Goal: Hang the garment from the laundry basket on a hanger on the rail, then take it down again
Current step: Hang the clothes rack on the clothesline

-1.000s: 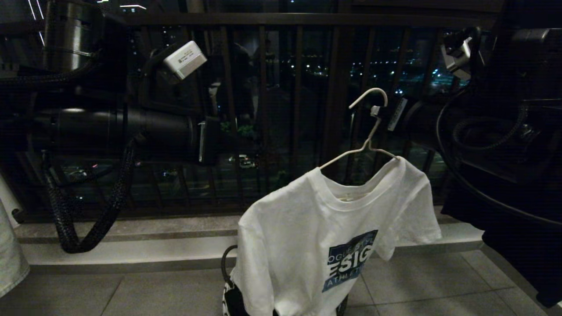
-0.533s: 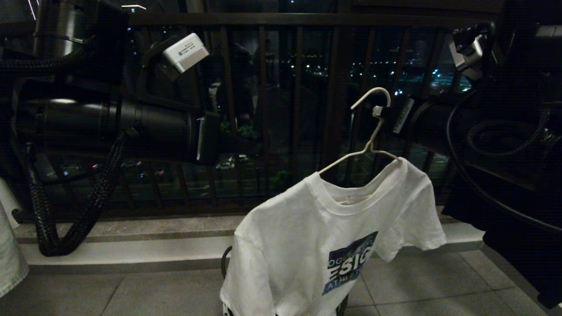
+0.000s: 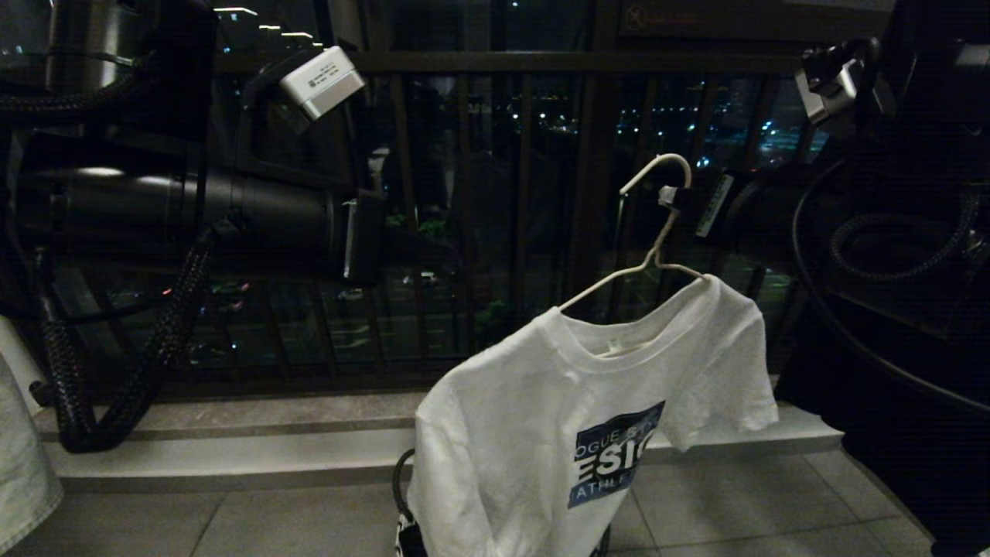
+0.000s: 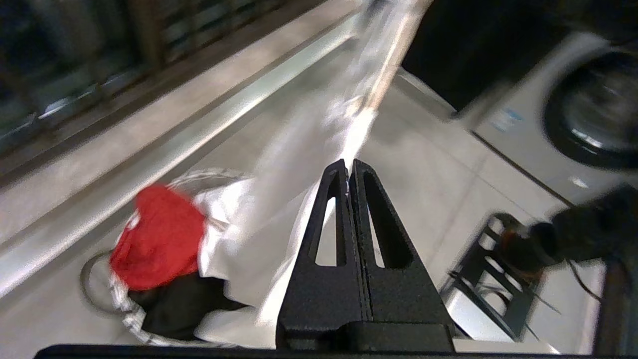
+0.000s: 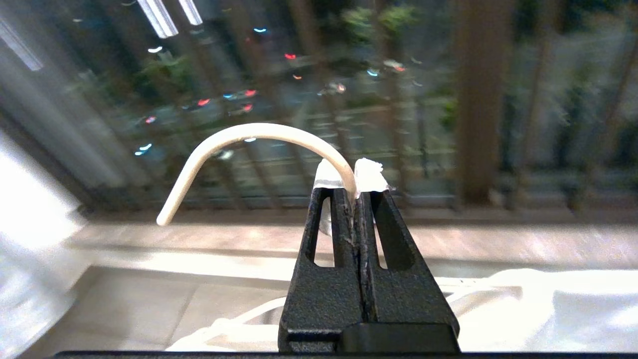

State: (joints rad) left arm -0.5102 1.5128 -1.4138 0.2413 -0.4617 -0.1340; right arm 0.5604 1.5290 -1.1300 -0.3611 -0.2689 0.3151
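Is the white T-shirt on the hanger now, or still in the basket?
On the hanger. The T-shirt hangs from the white wire hanger, whose hook the right hand grips; its hem reaches toward the basket.

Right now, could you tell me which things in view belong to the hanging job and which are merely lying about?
Job:
- T-shirt, on the hanger
- right gripper, shut on the hanger's hook
- laundry basket

Lying about:
- red cloth
- black garment
- washing machine
- left gripper, shut, empty

Laundry basket (image 3: 402, 534) mostly hidden behind garment (image 3: 557, 433); garment hem cropped.
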